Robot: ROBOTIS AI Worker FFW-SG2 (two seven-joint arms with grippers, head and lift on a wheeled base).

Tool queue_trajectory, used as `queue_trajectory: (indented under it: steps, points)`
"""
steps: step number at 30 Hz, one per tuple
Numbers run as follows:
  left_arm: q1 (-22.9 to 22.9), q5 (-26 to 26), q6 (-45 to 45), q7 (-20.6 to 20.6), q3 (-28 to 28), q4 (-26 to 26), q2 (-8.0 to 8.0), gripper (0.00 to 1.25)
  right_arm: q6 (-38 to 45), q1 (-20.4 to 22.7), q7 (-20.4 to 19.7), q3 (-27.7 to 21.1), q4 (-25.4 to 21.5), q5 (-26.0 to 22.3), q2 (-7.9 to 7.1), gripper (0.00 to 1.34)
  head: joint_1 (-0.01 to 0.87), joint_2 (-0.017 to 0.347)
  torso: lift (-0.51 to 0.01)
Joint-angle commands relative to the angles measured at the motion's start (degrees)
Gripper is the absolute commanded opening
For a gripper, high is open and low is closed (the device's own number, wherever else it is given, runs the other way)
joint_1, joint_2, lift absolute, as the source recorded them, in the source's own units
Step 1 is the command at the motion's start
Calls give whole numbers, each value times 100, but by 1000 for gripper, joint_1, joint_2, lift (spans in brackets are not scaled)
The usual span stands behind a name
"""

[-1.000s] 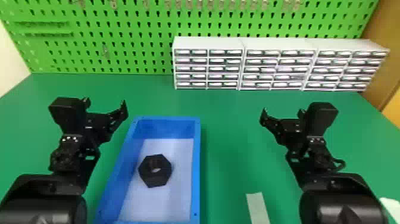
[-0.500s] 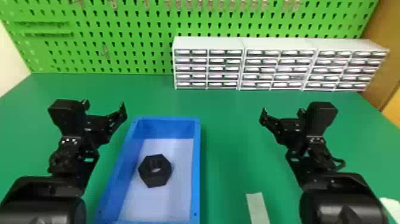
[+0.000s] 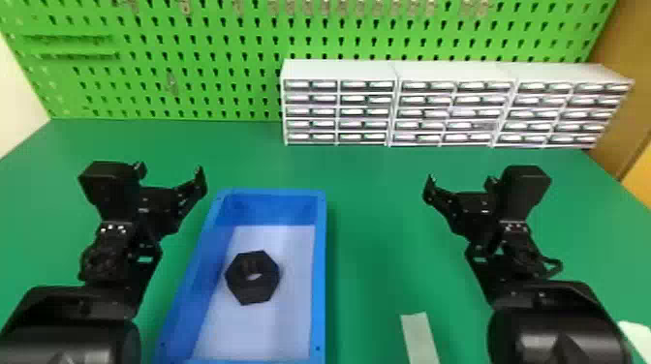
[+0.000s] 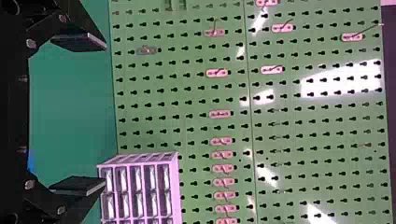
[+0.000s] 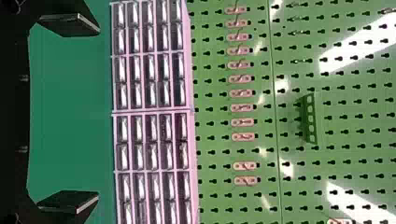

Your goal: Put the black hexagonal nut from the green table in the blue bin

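The black hexagonal nut (image 3: 252, 277) lies flat on the pale floor of the blue bin (image 3: 319, 271), toward the bin's left side. My left gripper (image 3: 169, 169) is open just beyond the bin's left wall, above the green table (image 3: 373, 232). On the bin's other side, well off to the right, my right gripper (image 3: 459, 183) stands open over the table. The left wrist view has the left gripper (image 4: 103, 116) with its two fingers wide apart and nothing between them. Equally spread and holding nothing is the right gripper (image 5: 99, 114) in its own wrist view.
White drawer cabinets (image 3: 450, 109) line the table's back right, before a green pegboard (image 3: 193, 63). A pale strip (image 3: 419, 339) lies on the table between the bin and the right arm. Another pale object (image 3: 637, 336) rests at the right edge.
My left gripper has sunk very slightly in the head view. The nut, the bin and the right arm are where they were.
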Motion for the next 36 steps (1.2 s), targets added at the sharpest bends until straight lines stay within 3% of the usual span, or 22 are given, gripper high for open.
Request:
queue_trajectory:
  steps: [1, 36]
  points:
    - [-16, -9, 0, 0, -12, 0, 0, 1000, -1, -6, 0, 0, 0, -4, 0, 1267, 686, 52, -97]
    - [-25, -27, 0, 0, -65, 9, 0, 1000, 8, 11, 0, 44, 9, -39, -43, 1267, 686, 52, -97]
